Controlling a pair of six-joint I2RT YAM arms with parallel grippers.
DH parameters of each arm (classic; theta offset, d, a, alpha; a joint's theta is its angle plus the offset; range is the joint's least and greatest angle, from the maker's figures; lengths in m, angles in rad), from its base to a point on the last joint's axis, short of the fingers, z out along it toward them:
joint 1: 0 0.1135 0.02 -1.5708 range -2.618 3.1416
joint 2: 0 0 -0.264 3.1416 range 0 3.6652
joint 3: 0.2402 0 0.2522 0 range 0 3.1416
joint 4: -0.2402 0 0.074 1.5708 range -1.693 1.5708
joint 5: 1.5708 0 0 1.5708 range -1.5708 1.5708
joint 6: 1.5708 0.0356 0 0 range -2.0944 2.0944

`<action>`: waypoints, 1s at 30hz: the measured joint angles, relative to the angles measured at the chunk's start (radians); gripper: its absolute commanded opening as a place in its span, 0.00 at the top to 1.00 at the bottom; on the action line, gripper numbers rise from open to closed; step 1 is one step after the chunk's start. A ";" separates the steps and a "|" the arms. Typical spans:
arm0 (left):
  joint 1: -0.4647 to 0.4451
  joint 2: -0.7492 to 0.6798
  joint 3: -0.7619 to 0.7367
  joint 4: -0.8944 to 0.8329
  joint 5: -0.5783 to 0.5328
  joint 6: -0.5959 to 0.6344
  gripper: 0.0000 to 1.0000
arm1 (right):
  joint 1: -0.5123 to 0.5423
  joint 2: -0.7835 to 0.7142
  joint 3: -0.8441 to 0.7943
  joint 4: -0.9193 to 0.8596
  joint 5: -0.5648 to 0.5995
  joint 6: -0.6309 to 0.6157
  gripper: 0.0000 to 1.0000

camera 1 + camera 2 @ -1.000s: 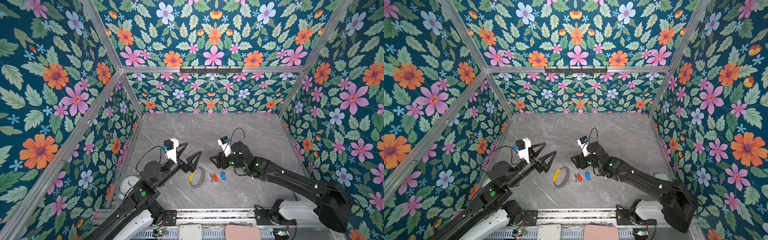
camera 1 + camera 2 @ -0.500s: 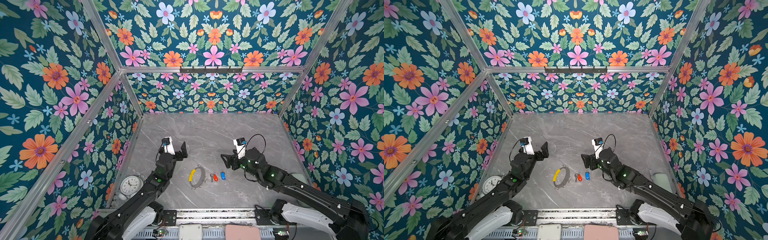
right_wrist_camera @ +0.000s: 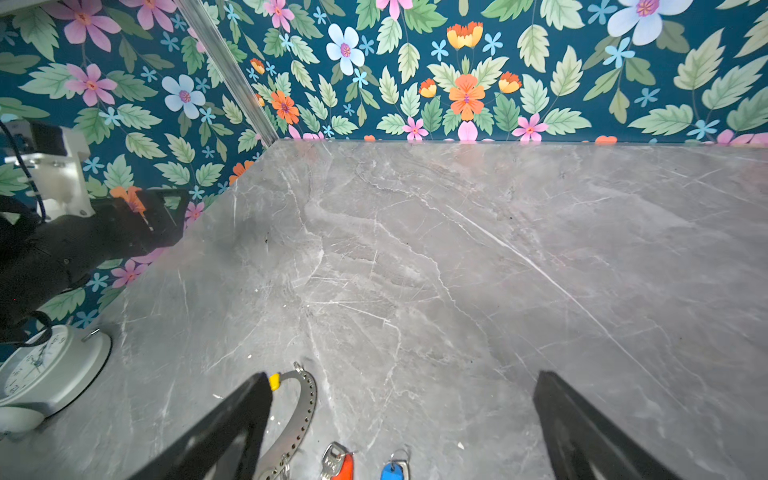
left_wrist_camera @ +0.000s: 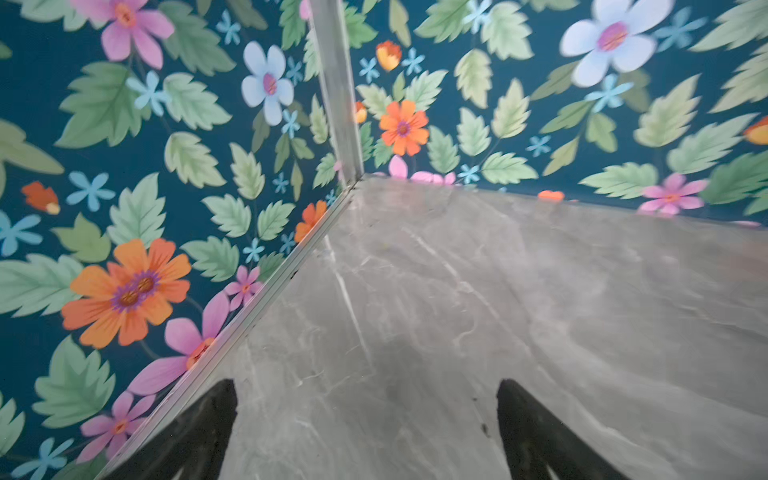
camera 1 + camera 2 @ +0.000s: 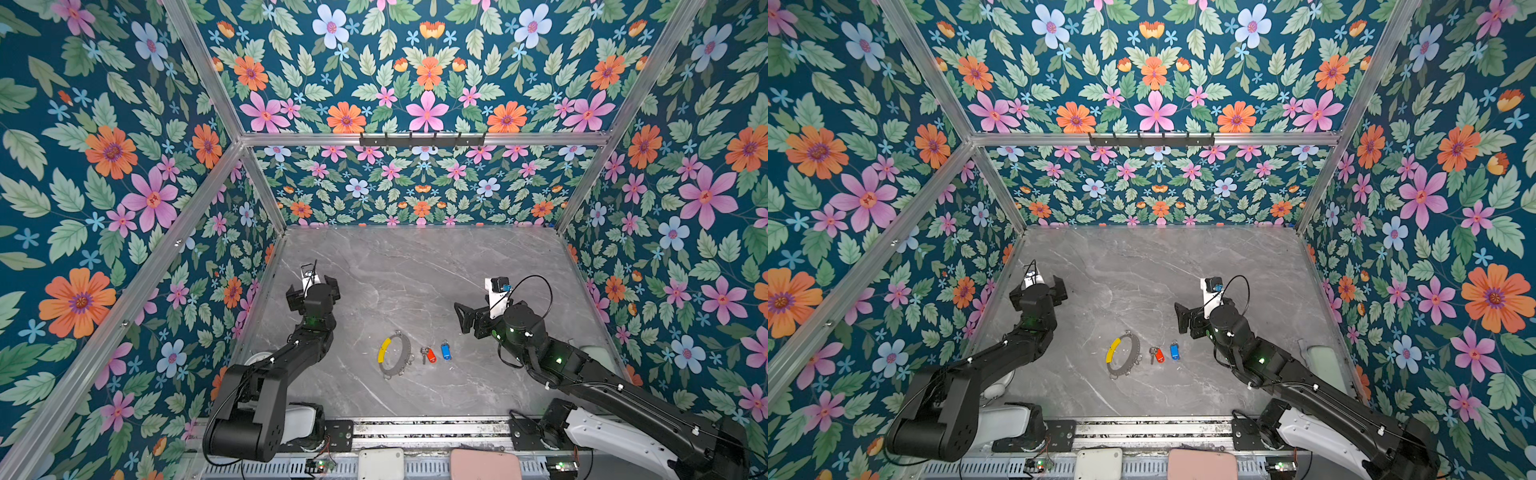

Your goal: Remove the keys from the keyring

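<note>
The keyring [image 5: 395, 353] [image 5: 1123, 354], a grey hoop with a yellow sleeve [image 5: 384, 350], lies flat on the marble table near its front. Just right of it lie two keys, one with a red-orange tag [image 5: 430, 356] [image 5: 1159, 356] and one with a blue tag [image 5: 445, 351] [image 5: 1175, 351], both apart from the hoop. My right gripper [image 5: 465, 320] [image 3: 403, 377] hangs open behind and to the right of them; hoop [image 3: 305, 411], red key [image 3: 338, 463] and blue key [image 3: 395, 469] sit below its fingers. My left gripper [image 5: 312, 287] [image 4: 368, 386] is open by the left wall, holding nothing.
A white alarm clock [image 3: 41, 374] [image 5: 259, 358] stands by the left wall, partly behind the left arm. A pale object [image 5: 594, 353] lies by the right wall. A white box [image 5: 380, 463] and a pink box [image 5: 484, 463] sit on the front rail. Floral walls enclose three sides.
Both arms have drawn back from the keyring: the left gripper swung toward the left wall, the right moved right and opened wider. Hoop and keys have not moved.
</note>
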 measured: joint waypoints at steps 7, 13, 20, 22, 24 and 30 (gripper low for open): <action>0.042 0.153 -0.129 0.284 0.099 0.050 0.00 | -0.005 -0.016 0.008 -0.002 0.064 -0.007 0.01; 0.071 0.292 -0.193 0.533 0.174 0.071 0.00 | -0.033 -0.049 -0.032 0.022 0.117 -0.062 0.01; 0.108 0.298 -0.170 0.590 0.236 0.058 0.00 | -0.282 -0.082 -0.095 0.104 0.101 -0.146 0.01; 0.107 0.299 -0.171 0.593 0.239 0.051 0.00 | -0.382 -0.085 -0.133 0.145 0.094 -0.158 0.01; 0.108 0.299 -0.172 0.599 0.239 0.049 0.00 | -0.473 -0.085 -0.197 0.210 0.095 -0.183 0.01; 0.108 0.299 -0.172 0.612 0.239 0.048 0.00 | -0.634 0.006 -0.335 0.405 0.084 -0.263 0.01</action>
